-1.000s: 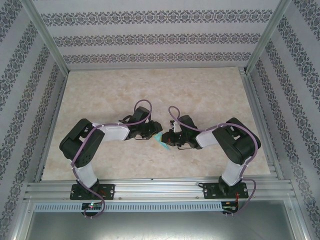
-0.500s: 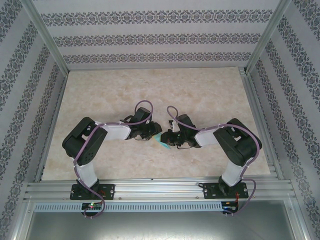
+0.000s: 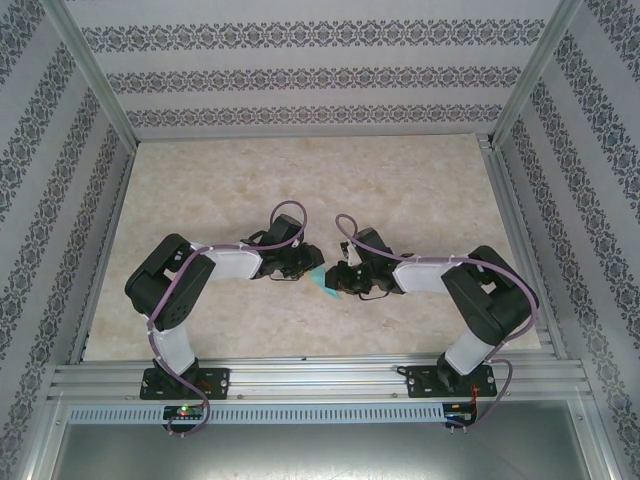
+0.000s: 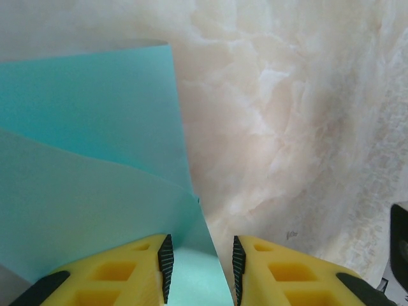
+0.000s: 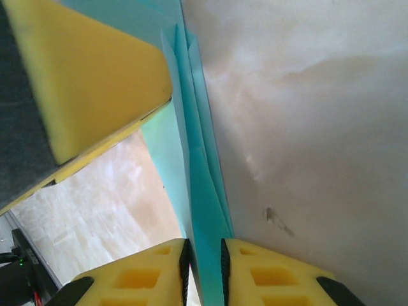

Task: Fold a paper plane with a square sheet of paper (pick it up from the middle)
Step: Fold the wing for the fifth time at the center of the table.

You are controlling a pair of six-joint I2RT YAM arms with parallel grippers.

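1. Top external: both arms reach in to the middle of the table (image 3: 300,180), wrists nose to nose. The square sheet of paper (image 3: 322,283) shows as a small teal sliver between the left gripper (image 3: 303,268) and the right gripper (image 3: 340,283). We can't tell whether it lies on the surface or just above it. Jaws are too small to read from here.
2. Left wrist: the sheet (image 4: 89,159) is already folded over, with at least two layers overlapping. It runs down into the gap of the left gripper (image 4: 199,258). Jaws stand partly apart with paper across the gap. We cannot tell whether the pads actually clamp it.
3. Right wrist: we see the sheet (image 5: 199,178) edge-on, several layers slightly fanned, passing between the pads of the right gripper (image 5: 204,258). The gap is narrow and paper fills it. Pinched or merely flanked, we cannot tell. A yellow finger (image 5: 89,83) of the left gripper sits just beside the layers at top left.
4. Our read: mid-fold. No pointed dart shape is visible. It looks like a crease or regrip step on a multi-layer stack.
5. Next move, as we judge it: one side holds firm while the other shifts. Layers must stay aligned, with no dragging. Paper this thin will likely spring open or skew if both let go.
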